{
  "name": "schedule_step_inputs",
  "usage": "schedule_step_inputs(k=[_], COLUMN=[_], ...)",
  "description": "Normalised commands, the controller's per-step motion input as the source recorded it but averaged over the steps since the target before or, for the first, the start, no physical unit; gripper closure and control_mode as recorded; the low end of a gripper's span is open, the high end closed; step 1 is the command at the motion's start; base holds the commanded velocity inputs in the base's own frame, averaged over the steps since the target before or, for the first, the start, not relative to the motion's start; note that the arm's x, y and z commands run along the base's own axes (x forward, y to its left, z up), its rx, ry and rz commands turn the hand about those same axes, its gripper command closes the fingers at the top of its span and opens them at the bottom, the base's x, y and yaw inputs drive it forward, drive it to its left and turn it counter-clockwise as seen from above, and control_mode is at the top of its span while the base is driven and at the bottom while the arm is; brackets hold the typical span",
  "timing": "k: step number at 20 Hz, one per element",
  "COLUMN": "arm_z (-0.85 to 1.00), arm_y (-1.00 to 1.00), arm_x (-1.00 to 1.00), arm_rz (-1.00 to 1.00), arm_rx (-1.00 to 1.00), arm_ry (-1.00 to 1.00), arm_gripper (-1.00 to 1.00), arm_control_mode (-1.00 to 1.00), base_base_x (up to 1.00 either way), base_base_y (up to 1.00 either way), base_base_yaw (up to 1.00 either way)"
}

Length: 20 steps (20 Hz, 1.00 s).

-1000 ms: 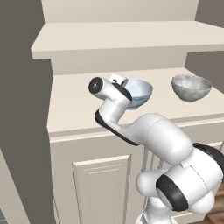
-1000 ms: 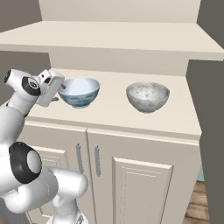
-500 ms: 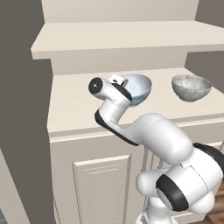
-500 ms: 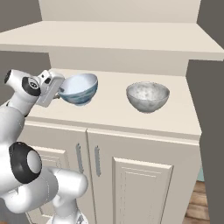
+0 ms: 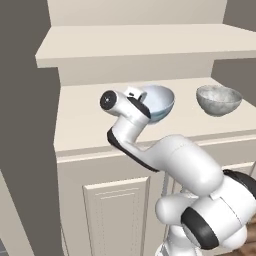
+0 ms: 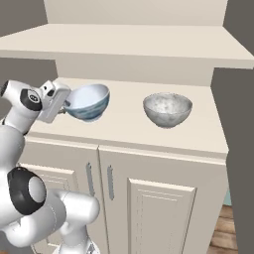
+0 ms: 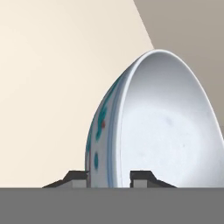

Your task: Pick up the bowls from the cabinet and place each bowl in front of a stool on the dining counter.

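Note:
My gripper (image 5: 142,101) is shut on the near rim of the white bowl with the blue pattern (image 5: 160,101), which hangs tilted just above the cabinet's (image 5: 85,122) open shelf. From the right I see the gripper (image 6: 67,105) at the left edge of that bowl (image 6: 90,101). In the hand view the fingertips (image 7: 142,177) pinch the bowl's (image 7: 166,127) wall, one outside and one inside. The grey speckled bowl (image 5: 218,99) (image 6: 167,109) stands upright on the same shelf, to the right. The dining counter and stools are out of view.
An upper shelf board (image 6: 134,44) overhangs the bowls. A dark grey tall panel (image 5: 25,150) rises left of the cabinet, and another (image 6: 240,149) stands at its right. Panelled doors with slim grey handles (image 6: 90,178) sit below.
The jaws have closed on the patterned bowl's rim. The bowl has tipped and lifted slightly off the shelf. The grey bowl has not moved.

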Motion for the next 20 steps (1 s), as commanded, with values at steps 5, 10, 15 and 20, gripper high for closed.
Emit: schedule_step_inputs(k=[5,10,15,20], arm_z=[0.00,0.00,0.00,0.00], arm_y=[0.00,-0.02,-0.18,-0.13], arm_x=[-0.83,-0.98,-0.88,-0.80], arm_rz=[0.00,-0.01,-0.02,-0.02], arm_rx=[0.00,0.00,0.04,0.09], arm_ry=[-0.08,-0.03,0.05,0.02], arm_gripper=[1.00,1.00,1.00,1.00], arm_control_mode=[-1.00,-1.00,-1.00,-1.00], base_base_x=[0.00,0.00,0.00,0.00], base_base_y=[0.00,0.00,0.00,0.00], base_base_yaw=[0.00,0.00,0.00,0.00])
